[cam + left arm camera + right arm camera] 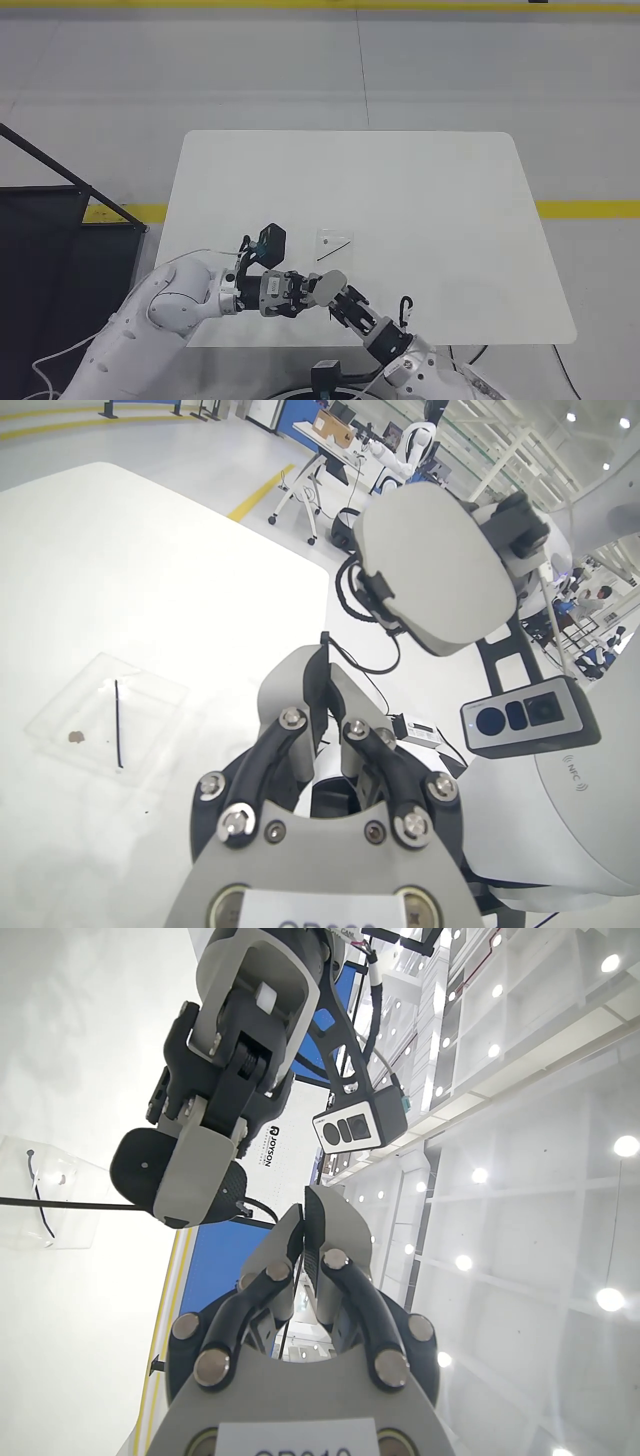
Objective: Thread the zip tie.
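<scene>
White table (pixel 440 200), rounded corners, on a pale grey floor (pixel 200 70) with yellow lines (pixel 590 209). In the top view, the left gripper (pixel 305 291) and the right gripper (pixel 338 297) meet over the table's near edge, with their tips just beside each other. The clear tray (pixel 325 236) sits a little beyond them toward the table middle. The loose zip tie (pixel 336 245) lies diagonally in it.

In the left wrist view, the table top is glossy. Past its corner is the hall floor, with wheeled desks (pixel 320 495) and another white robot (pixel 410 450). The left gripper's fingers are pressed together, and the right gripper's pale finger shell is close ahead. The tray lies flat, off to one side and apart from the fingers. The loose zip tie is a thin, straight black strip flat in it, with a small brown speck (pixel 76 737) near it.

In the right wrist view, there is a white roof structure overhead with round lamps (pixel 625 1146). The left gripper pinches the zip tie (pixel 70 1204). Its thin black strap sticks straight out of one side of the pads, crossing in front of the tray. A short curved end comes out of the other side, toward the right gripper's tips. The right gripper's fingers are pressed together, just beside the left's pads. A thin dark strand runs between them; I cannot tell what it is.
</scene>
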You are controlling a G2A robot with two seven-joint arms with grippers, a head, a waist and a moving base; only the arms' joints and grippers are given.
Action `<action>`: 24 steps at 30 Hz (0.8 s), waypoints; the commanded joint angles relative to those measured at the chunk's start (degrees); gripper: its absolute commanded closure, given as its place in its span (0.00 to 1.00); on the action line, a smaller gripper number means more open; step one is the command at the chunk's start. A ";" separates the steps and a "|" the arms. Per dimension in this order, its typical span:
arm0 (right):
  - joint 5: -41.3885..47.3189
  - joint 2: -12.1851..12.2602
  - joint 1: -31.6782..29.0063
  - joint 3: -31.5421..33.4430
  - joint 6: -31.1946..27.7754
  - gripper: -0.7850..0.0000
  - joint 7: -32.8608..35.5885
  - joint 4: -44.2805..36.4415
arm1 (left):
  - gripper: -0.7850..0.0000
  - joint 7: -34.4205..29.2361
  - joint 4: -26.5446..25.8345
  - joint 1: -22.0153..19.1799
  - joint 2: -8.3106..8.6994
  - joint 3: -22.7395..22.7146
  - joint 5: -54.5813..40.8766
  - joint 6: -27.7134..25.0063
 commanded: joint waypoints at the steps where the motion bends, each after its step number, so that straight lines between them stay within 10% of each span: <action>1: 0.00 0.12 0.08 -0.20 0.06 1.00 0.31 -0.04 | 1.00 0.21 0.07 0.11 0.04 0.01 0.12 -0.04; 24: 0.00 2.98 -3.87 2.52 12.99 1.00 -1.65 -2.14 | 1.00 -9.39 2.87 -3.22 0.66 1.98 -14.63 9.16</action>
